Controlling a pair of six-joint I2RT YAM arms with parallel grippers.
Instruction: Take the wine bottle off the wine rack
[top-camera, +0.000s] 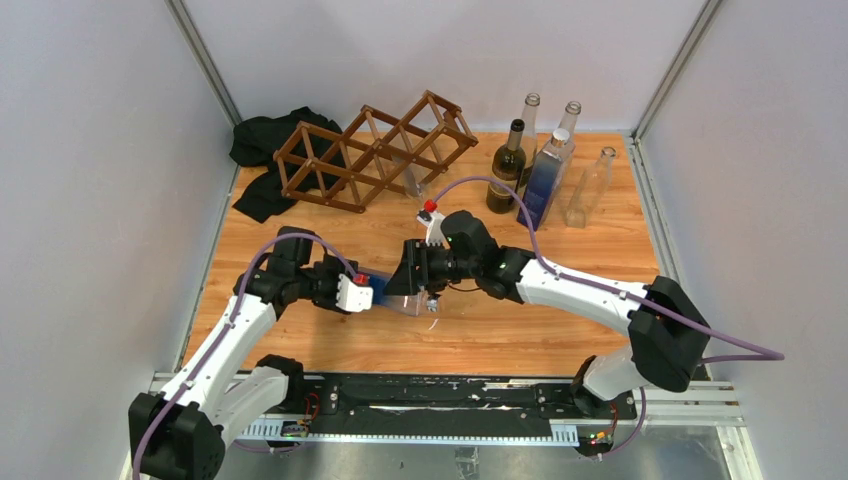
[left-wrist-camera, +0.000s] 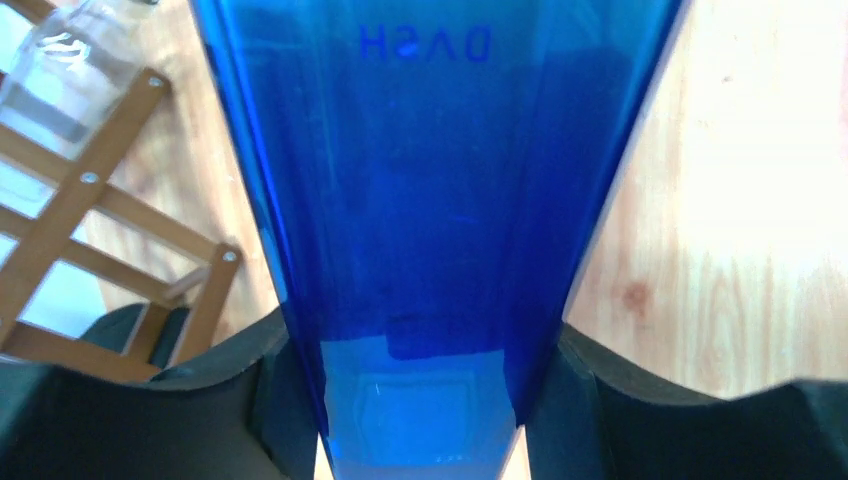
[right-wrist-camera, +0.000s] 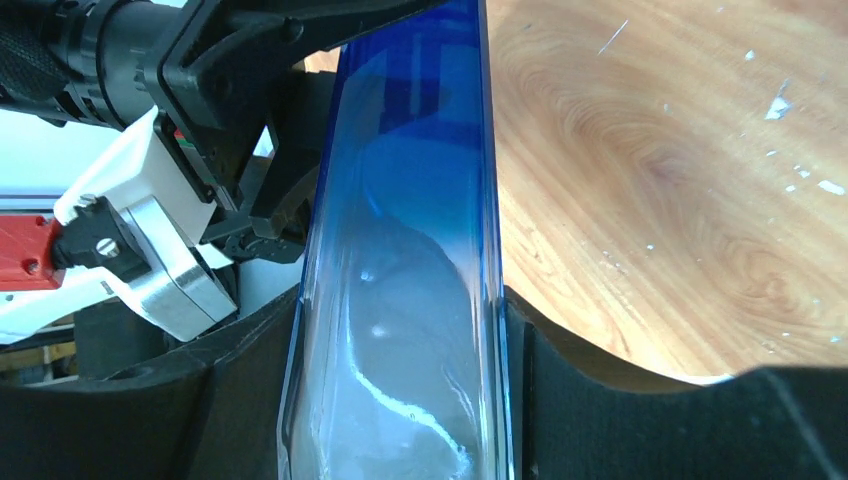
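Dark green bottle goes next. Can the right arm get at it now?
Probably not yet: the right fingers are clamped on the blue bottle, as are the left fingers; nothing else blocks the dark green bottle.

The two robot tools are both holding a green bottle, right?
Not quite: the bottle is blue, not green. The left tool and the right tool are both holding it, and the two wrist views show its blue glass between their fingers.
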